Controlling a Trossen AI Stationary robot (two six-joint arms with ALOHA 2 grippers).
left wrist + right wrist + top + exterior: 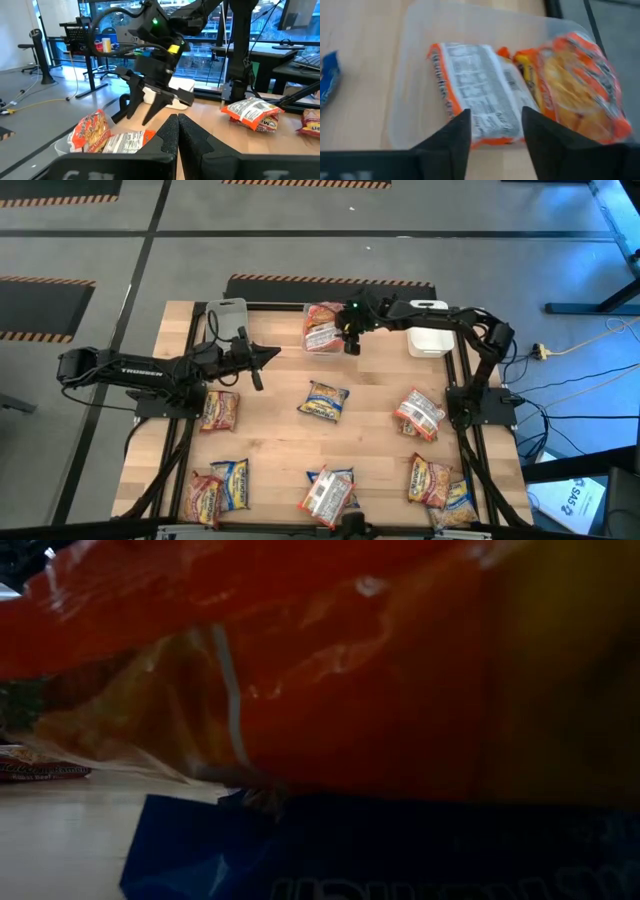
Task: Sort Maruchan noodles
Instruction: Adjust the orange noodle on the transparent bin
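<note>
The step in hand looks like a drop-off: the right gripper point(350, 340) hangs over the clear bin point(322, 330) at about twelve o'clock on the bench point(270, 440), its fingers parted with nothing between them; directly under it in the right wrist view lie two orange packets point(485, 95) inside that bin, one face-down showing its white printed back, the other point(580, 85) tilted against the bin's wall; I judge one of them has just been let go, though that is a reading of the pose only.

The left gripper point(262, 356) waits at about ten o'clock, fingers closed and empty, pointing toward the middle of the bench; a second clear bin point(228, 315) stands at eleven o'clock and a white bin point(428, 340) at one o'clock.

The rest of the noodles are loose on the bench: a blue-and-yellow packet point(324, 400) near the centre; a red one point(219, 410) at nine o'clock; an orange one point(420, 413) at three o'clock; clusters at seven point(218, 488), six point(328, 492) and five o'clock point(436, 484).

The next move calls for the right arm to rise clear of the bin wall, then reach for a loose packet, likely the orange one at three o'clock, and match its colour to a bin.
</note>
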